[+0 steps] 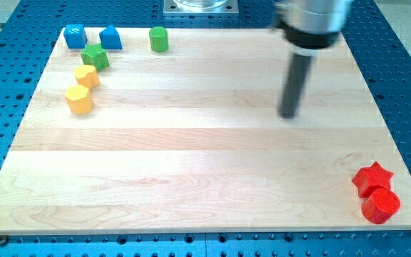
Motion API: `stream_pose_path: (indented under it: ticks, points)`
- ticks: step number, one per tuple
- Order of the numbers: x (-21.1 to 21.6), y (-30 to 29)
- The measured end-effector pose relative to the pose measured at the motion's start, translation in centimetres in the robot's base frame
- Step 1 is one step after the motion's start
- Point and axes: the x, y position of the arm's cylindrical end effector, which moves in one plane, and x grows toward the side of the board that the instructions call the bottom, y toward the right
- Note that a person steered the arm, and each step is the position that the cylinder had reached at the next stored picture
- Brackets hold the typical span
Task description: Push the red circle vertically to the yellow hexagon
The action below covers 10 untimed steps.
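Observation:
The red circle (381, 205) lies at the view's bottom right corner of the wooden board, touching the red star (372, 177) just above it. The yellow hexagon (79, 99) sits at the view's upper left, with a second yellow block (86, 76) just above it. My tip (288, 115) is on the board right of centre, well above and left of the red circle and far right of the yellow hexagon. It touches no block.
A green star (95, 56), a blue cube (75, 36), a blue house-shaped block (110, 37) and a green cylinder (158, 39) cluster near the view's top left. The wooden board (191, 164) lies on a blue perforated table (6, 107).

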Motion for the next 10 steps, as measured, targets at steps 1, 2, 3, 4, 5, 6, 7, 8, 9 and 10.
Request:
stream_pose_path:
  ticks: [1,2,3,4,5,6,7,8,9,10]
  points:
    - [2.5,10.7]
    - [10.7,14.0]
    - [17.5,13.9]
    - [17.9,11.7]
    - [18.2,5.5]
    - [17.7,0.1]
    - [14.1,-6.0]
    - [9.1,-11.2]
    - [6.8,-11.7]
    - [6.8,-16.9]
